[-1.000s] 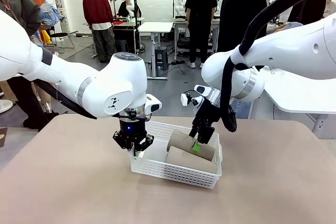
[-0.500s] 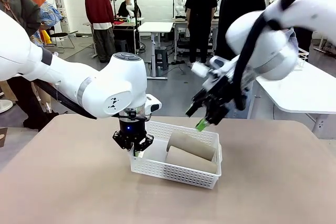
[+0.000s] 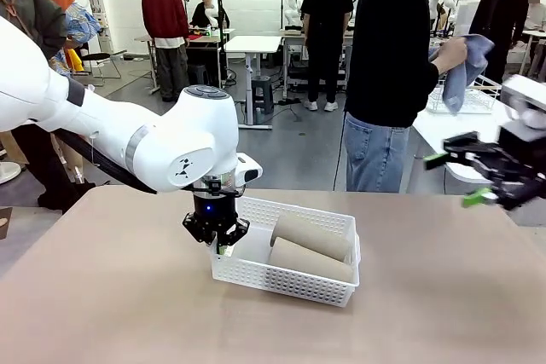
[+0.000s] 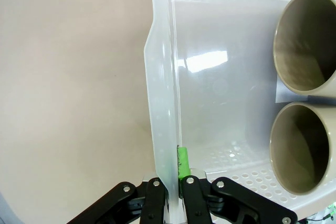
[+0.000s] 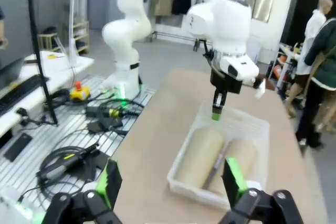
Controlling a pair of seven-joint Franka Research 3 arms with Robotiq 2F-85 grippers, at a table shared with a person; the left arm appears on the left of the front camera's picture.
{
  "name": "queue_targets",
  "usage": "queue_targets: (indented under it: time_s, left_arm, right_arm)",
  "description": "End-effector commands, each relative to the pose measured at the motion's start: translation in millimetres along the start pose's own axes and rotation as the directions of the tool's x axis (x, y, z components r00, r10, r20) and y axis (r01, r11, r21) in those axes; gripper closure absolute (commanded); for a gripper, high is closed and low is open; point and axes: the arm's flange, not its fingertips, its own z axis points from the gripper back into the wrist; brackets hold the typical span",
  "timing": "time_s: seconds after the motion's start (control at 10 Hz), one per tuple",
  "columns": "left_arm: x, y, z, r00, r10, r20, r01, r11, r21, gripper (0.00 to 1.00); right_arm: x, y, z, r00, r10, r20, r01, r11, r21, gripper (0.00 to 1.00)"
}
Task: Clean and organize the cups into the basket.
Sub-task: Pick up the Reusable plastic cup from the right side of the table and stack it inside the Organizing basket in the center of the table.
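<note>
Gripping the basket [image 3: 281,280] by the short wall at its nine o'clock end, the left gripper [image 3: 217,243] is pointing straight down, its jaws closed on the thin white plastic. In the left wrist view that wall is running up between the two black fingers, and a green pad [image 4: 181,162] is pressing against its inner face.

The basket is sitting near the middle of the table [image 3: 111,304]. Two tan cups are lying on their sides in its three o'clock half: the near cup [image 3: 311,260] is resting along the six o'clock wall, and the far cup [image 3: 311,234] is lying just beside it toward twelve o'clock. They are lying with a narrow gap between them along their lengths. Both open mouths are facing nine o'clock, toward the clamped wall.

The right gripper [image 3: 478,181] is hanging in the air at the three o'clock edge of the front view, well apart from the basket, with its jaws spread wide and empty. In the right wrist view its green pads are standing far apart, with the basket and both cups showing between them farther off.

A person [image 3: 388,66] is standing at the table's twelve o'clock side, holding a grey-blue cloth [image 3: 469,74] in one hand.
</note>
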Motion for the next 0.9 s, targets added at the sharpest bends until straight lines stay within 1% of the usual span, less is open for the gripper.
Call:
queue_targets:
  time_s: [0.0,0.1,0.2,0.5,0.6,0.7,0.8]
  left_arm:
    - [-2,1,2,1.0,-0.007,0.006,0.007,1.0,-0.004,1.0]
    - [-2,1,2,1.0,-0.007,0.006,0.007,1.0,-0.004,1.0]
    - [-2,1,2,1.0,-0.007,0.006,0.007,1.0,-0.004,1.0]
    - [-2,1,2,1.0,-0.007,0.006,0.007,1.0,-0.004,1.0]
    - [-2,1,2,1.0,-0.007,0.006,0.007,1.0,-0.004,1.0]
    - [-2,1,2,1.0,-0.007,0.006,0.007,1.0,-0.004,1.0]
    - [-2,1,2,1.0,-0.007,0.006,0.007,1.0,-0.004,1.0]
  right_arm:
    - [-48,-2,33,0.993,0.0,0.116,0.013,0.993,-0.117,0.0]
    - [-68,4,49,0.99,-0.007,0.143,0.032,0.984,-0.176,0.0]
    - [-85,9,61,0.989,-0.021,0.148,0.053,0.975,-0.218,0.0]
    - [-127,16,79,0.986,-0.068,0.151,0.111,0.951,-0.29,0.0]
    - [-133,17,81,0.985,-0.106,0.134,0.143,0.941,-0.306,0.0]
    - [-123,22,78,0.985,-0.081,0.153,0.119,0.959,-0.258,0.0]
    - [-123,22,78,0.985,-0.081,0.153,0.119,0.959,-0.258,0.0]
